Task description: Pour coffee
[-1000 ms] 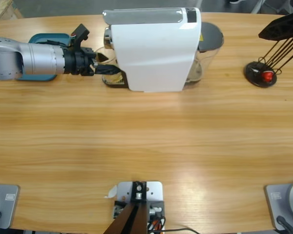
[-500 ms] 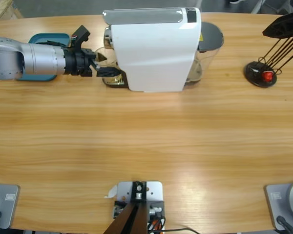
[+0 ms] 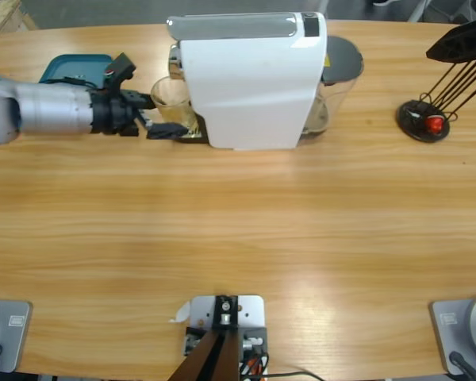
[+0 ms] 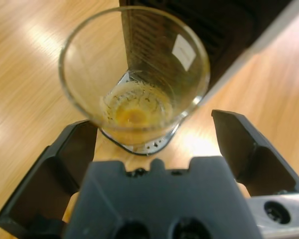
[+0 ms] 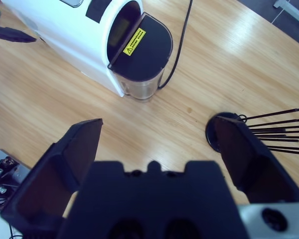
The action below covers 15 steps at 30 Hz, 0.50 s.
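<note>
A clear tumbler [image 4: 134, 79] stands upright on the drip tray [image 4: 139, 144] of the white coffee machine [image 3: 250, 79]. Its bottom shows a small pool of amber coffee. My left gripper [image 4: 154, 124] is open, one jaw on each side of the tumbler's base and neither touching it. In the high view the left gripper [image 3: 160, 116] comes in from the left beside the tumbler [image 3: 173, 101]. My right gripper [image 5: 157, 122] is open and holds nothing. It hangs high above the table and looks down on the coffee machine [image 5: 65, 30].
A teal tray [image 3: 75, 67] lies behind the left arm. The machine's water tank [image 3: 337, 71] with its dark lid is at its right end, and a cable [image 5: 182, 45] runs from it. A black wire rack [image 3: 424, 119] stands at the far right.
The left gripper has drawn back to the left, away from the machine. The tumbler, partly hidden between the jaws before, now stands in plain view on the drip tray.
</note>
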Tool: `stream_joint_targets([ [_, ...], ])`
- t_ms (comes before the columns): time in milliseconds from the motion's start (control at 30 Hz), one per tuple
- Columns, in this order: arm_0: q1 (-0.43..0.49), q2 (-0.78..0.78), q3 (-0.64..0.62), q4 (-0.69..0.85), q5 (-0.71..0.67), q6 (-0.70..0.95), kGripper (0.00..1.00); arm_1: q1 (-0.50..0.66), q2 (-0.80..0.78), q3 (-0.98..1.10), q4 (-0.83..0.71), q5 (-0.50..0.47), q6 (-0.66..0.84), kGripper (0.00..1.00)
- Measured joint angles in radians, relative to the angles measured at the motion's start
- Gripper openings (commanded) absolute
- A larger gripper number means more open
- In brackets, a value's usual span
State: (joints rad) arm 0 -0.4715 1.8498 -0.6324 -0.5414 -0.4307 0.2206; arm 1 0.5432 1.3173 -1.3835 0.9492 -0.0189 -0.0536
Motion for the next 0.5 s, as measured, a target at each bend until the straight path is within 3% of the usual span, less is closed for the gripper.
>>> stream_joint_targets([
  [133,0.002,-0.122,0.062,0.048,0.000,0.001,0.991,0.000,0.000,0.000,0.000,0.015,0.000,1.000],
  [233,0.000,-0.303,0.077,0.203,0.004,-0.006,0.991,0.000,0.000,0.000,-0.001,0.042,0.000,0.989],
  [333,-0.001,-0.535,0.034,0.483,0.052,-0.031,0.991,0.000,0.008,-0.009,-0.003,0.084,0.000,0.915],
  [467,-0.002,-0.761,-0.189,0.956,0.159,-0.044,0.991,-0.002,0.053,-0.081,-0.002,0.101,-0.010,0.849],
  [500,-0.002,-0.792,-0.242,1.048,0.181,-0.044,0.990,-0.007,0.073,-0.115,0.001,0.101,-0.016,0.707],
])
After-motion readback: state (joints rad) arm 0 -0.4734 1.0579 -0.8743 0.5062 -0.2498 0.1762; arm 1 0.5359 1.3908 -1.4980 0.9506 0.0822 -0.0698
